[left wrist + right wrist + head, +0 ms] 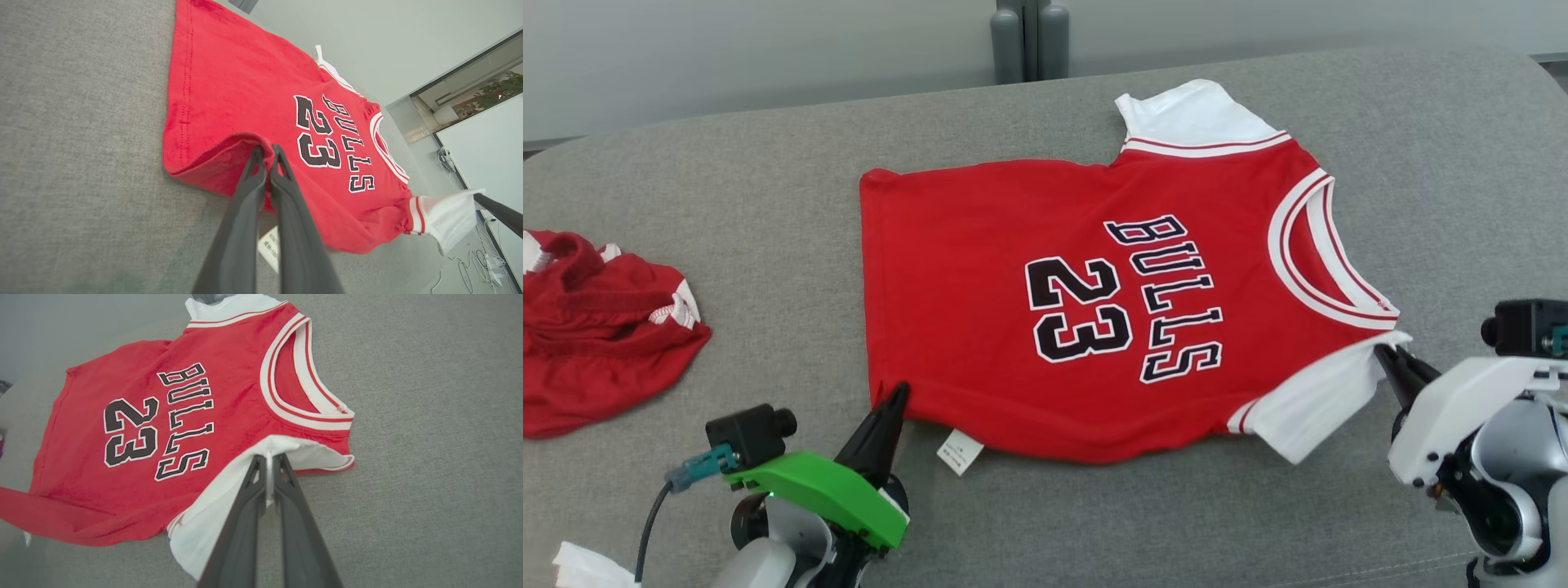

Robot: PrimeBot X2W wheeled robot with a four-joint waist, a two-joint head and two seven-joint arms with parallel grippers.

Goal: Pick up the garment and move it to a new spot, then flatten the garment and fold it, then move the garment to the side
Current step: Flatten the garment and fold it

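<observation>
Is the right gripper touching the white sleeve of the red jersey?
Touching. The right wrist view shows the right gripper shut on the white sleeve of the red jersey.

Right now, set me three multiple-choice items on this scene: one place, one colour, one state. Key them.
1. Where does the left end effector grip the jersey?
A. collar
B. hem corner
C. far sleeve

2. What colour are the sleeves?
A. white
B. black
C. grey

3. What state is the right end effector in?
A. open
B. shut, empty
C. shut on the near sleeve

Key:
1 B, it pinches lifted red cloth at that corner.
2 A, both sleeves are white beside the red body.
3 C, white sleeve cloth is clamped between its tips.
</observation>
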